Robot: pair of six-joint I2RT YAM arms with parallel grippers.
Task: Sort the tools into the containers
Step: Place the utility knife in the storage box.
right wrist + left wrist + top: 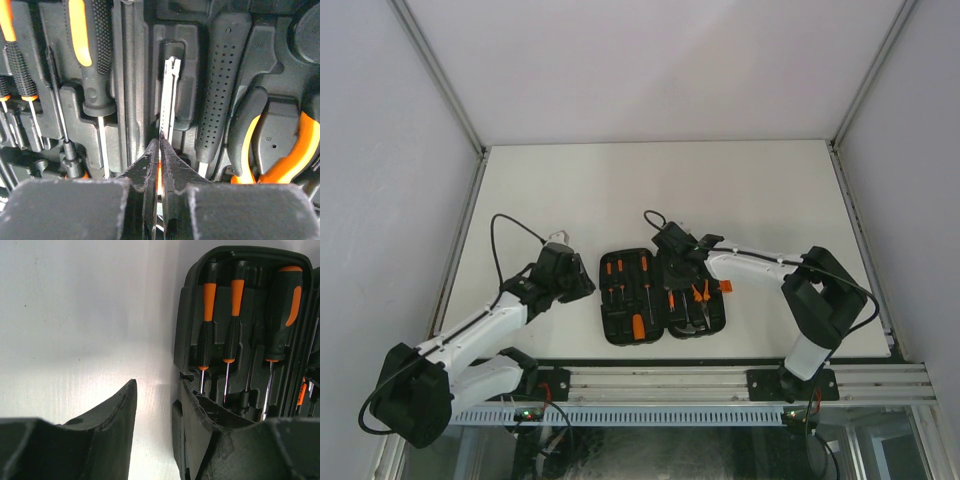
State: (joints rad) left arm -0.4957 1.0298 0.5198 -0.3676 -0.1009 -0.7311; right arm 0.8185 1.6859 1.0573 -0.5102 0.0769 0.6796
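Right under the right gripper (160, 144) lies the open black case (280, 45), and the jaws are pressed together with no gap. Only a thin orange line shows in the slit between them. A narrow silver tool (168, 95) lies in a slot of the case, and its near end comes up to the fingertips; whether the fingers pinch it, I cannot tell. To the right of this gripper are a black dotted handle (217, 90) and then the orange-handled pliers (306, 147), both sitting in their slots. To its left sits a thick screwdriver (90, 55), and farther left the thin screwdrivers (21, 70).

The left gripper (158, 385) is at the left side of the case, low over the white table (75, 315). Its jaws are partly apart and hold nothing. The left wall of the case stands just beside the right finger (220, 440), and bare table shows between this wall and the left finger (100, 440).
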